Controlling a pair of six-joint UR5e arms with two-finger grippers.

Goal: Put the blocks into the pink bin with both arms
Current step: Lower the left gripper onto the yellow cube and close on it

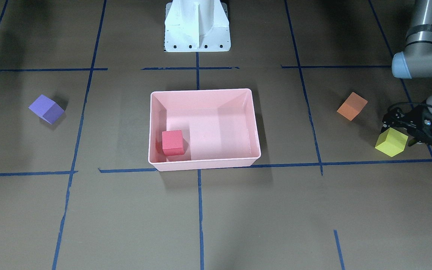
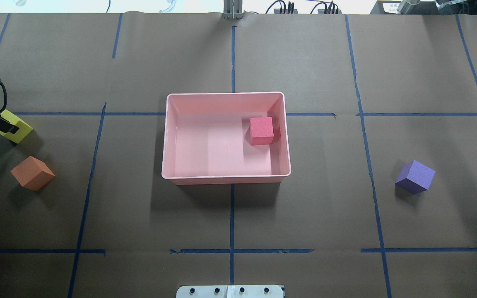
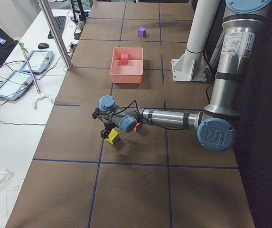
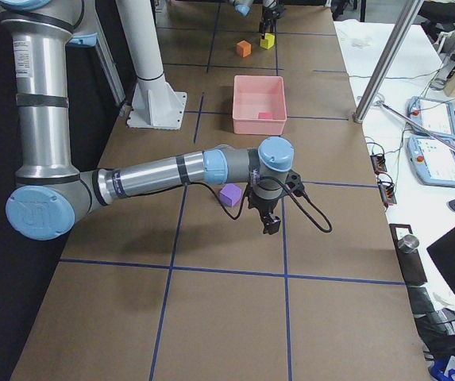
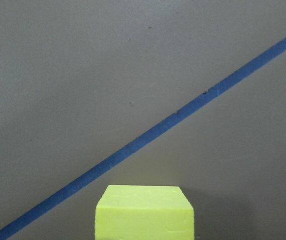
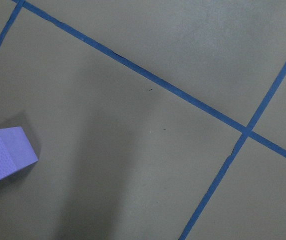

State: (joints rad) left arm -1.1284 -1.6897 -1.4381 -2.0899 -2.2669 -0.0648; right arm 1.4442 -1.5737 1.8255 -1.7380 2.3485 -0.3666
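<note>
The pink bin point(image 2: 226, 94) stands mid-table with the red block point(image 2: 261, 130) inside it, near one corner. My left gripper point(image 2: 4, 124) is down at the yellow-green block point(image 2: 20, 131), one finger over its side. I cannot tell whether it grips the block, which fills the bottom of the left wrist view point(image 5: 143, 212). The orange block point(image 2: 32, 173) lies close by on the table. The purple block point(image 2: 415, 177) lies on the other side. My right gripper point(image 4: 271, 226) hangs just past it, seen only from the side, so I cannot tell its state.
The white pedestal base point(image 1: 197, 26) stands behind the bin. Blue tape lines point(image 2: 232, 215) grid the brown table. A side bench with teach pendants point(image 3: 17, 80) and a metal post point(image 3: 55, 33) runs along the edge opposite the pedestal.
</note>
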